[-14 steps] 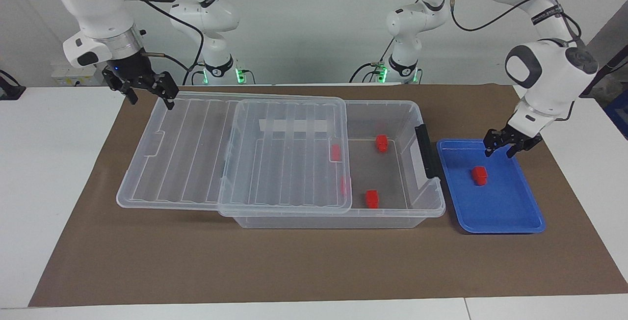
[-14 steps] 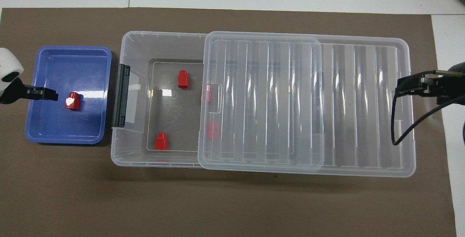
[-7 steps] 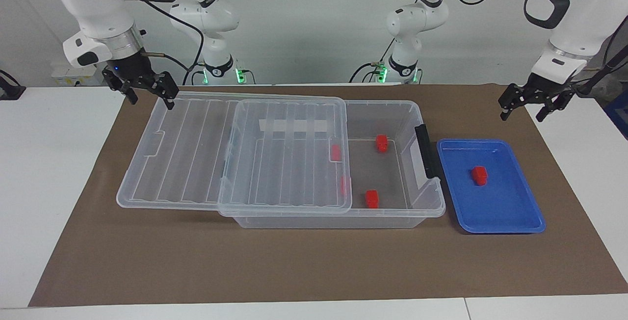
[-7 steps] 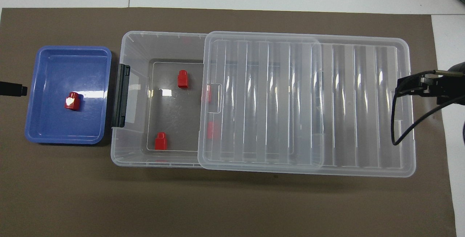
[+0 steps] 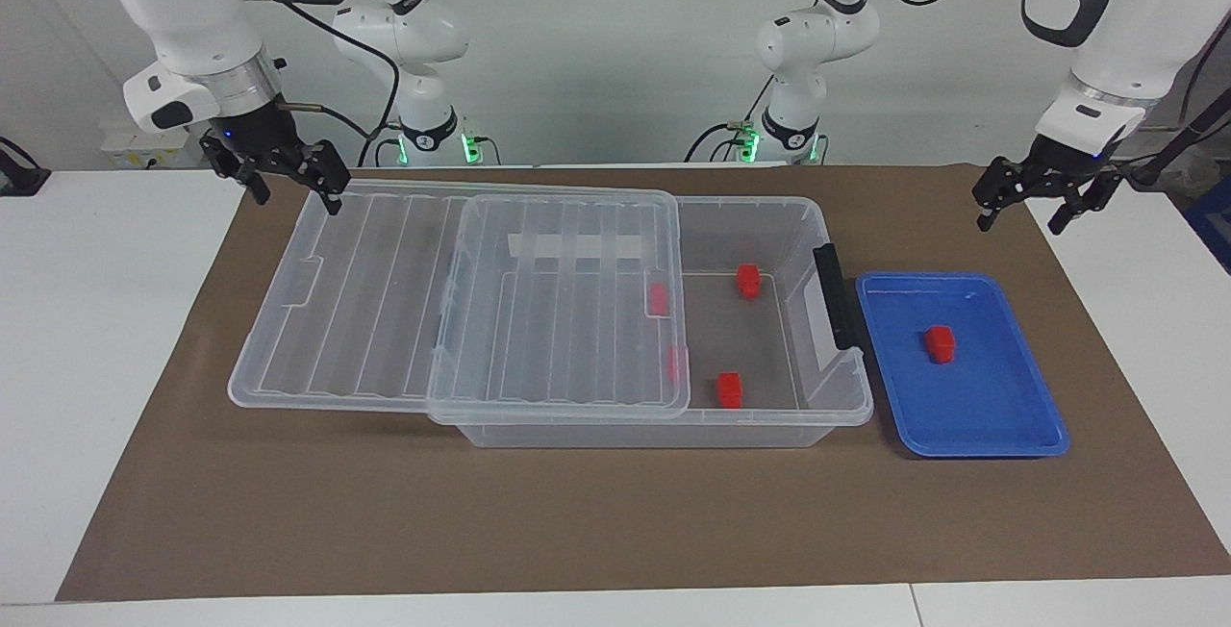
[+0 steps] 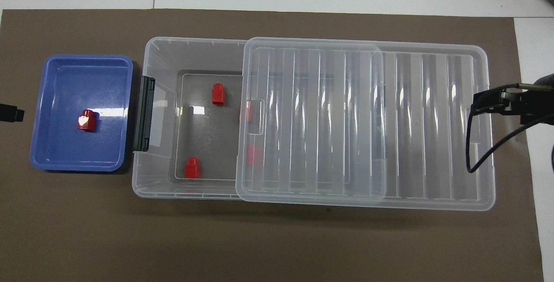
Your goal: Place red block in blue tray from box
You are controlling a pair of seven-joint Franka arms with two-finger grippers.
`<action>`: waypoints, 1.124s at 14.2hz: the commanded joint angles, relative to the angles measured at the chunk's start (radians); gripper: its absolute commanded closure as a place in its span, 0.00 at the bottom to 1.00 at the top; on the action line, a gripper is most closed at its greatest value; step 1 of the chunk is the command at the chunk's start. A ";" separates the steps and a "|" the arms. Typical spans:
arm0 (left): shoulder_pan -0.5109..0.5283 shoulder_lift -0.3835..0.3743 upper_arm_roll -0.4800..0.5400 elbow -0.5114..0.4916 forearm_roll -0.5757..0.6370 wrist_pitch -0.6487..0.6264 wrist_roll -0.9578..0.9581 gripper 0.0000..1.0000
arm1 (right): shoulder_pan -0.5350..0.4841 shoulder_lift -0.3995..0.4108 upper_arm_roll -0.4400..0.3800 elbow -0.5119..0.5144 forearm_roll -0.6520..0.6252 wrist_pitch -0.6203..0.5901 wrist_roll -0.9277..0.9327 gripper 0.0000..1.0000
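In the lower right of the facing view lies the shallow bright blue plastic tray [image 5: 1019,420] on the brown paper mat [image 5: 577,521]. One small chunky red plastic block [image 5: 940,343] rests inside the tray, near its middle, so we judge this placing as done.

Just beside the tray, toward the middle of the frame, stands the large clear plastic box [image 5: 769,423]. Its ribbed translucent lid [image 5: 462,319] is slid aside and leaves open the end next to the tray. Two more red blocks [image 5: 748,280] lie there uncovered, and two show dimly under the lid.

In the upper right of the frame the left gripper [image 5: 1034,202] hangs over the mat, fingers spread wide and empty. In the upper left the right gripper [image 5: 288,183] waits over the lid's corner, also wide and empty.

If another block must go, the uncovered ones lie down-frame and toward the middle from the left gripper, which is clearly the nearer. In the overhead view their long axis runs up and down the frame.
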 commanded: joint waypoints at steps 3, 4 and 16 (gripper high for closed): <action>-0.434 0.028 0.295 0.068 0.055 -0.147 -0.224 0.00 | -0.052 -0.019 -0.017 -0.035 0.008 0.036 -0.017 0.48; -0.371 0.025 0.259 0.071 0.047 -0.153 -0.231 0.00 | -0.064 -0.025 -0.017 -0.052 0.008 0.062 -0.016 0.87; -0.346 0.003 0.171 0.068 0.053 -0.164 -0.248 0.00 | -0.342 0.007 -0.017 -0.268 0.008 0.381 -0.204 1.00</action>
